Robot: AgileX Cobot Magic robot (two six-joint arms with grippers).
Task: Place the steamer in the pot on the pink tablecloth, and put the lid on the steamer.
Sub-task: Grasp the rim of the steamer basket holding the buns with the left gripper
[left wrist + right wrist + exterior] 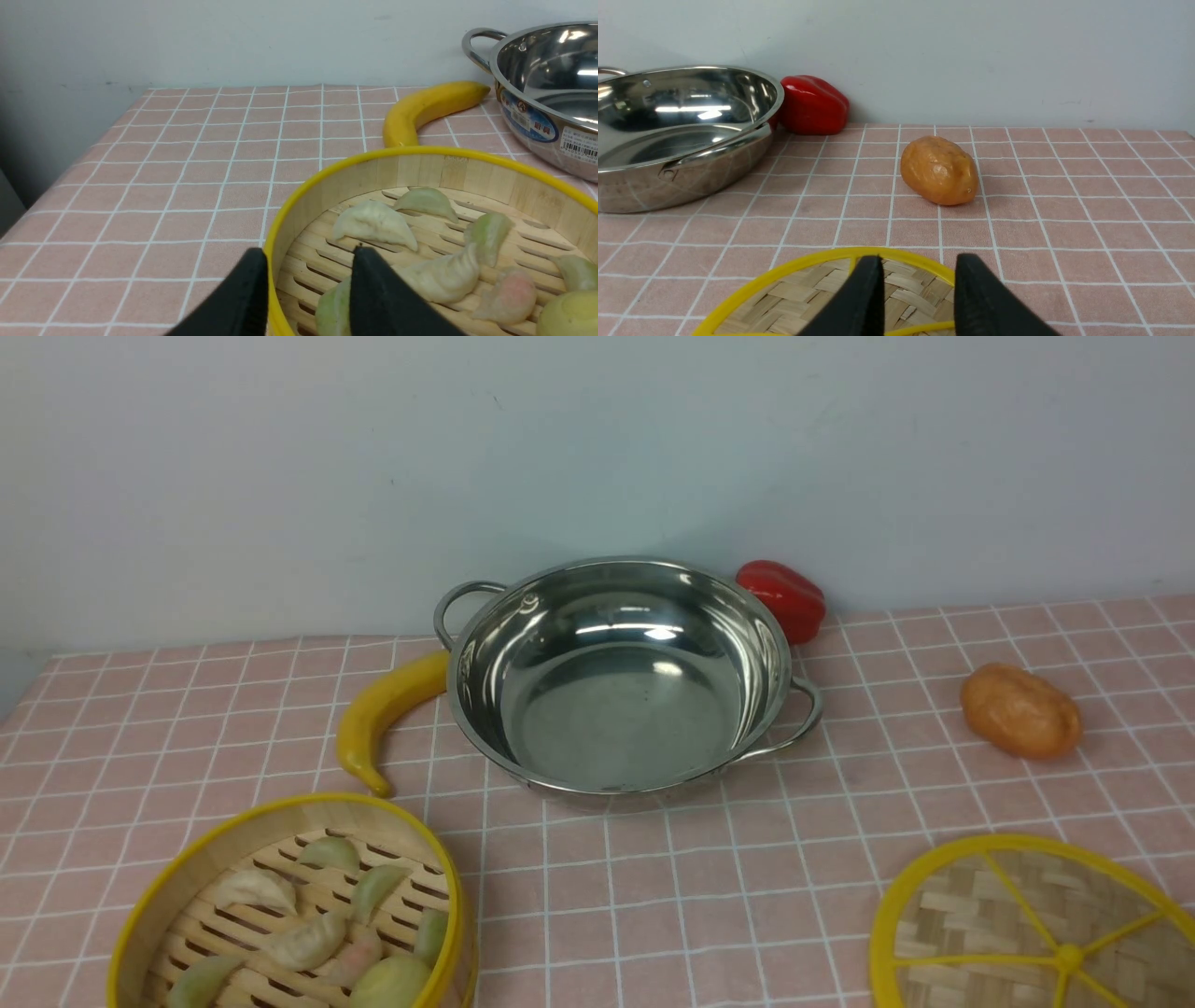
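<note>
Steamer (271, 821), lid (1008, 915), pot (616, 709) apart on pink tablecloth (728, 896), pale wall (373, 476) behind; left fingers (243, 298), right fingers (861, 298) spread.

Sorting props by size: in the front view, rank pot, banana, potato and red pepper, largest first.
1. pot
2. banana
3. potato and pepper: near alike; the pepper is farther back and partly hidden behind the pot, so no ranking.

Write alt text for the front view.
An empty steel pot sits centre on a pink checked tablecloth, banana at its left, red pepper behind, potato at right. Nearer, a steamer of dumplings lies left and a flat lid right.
</note>
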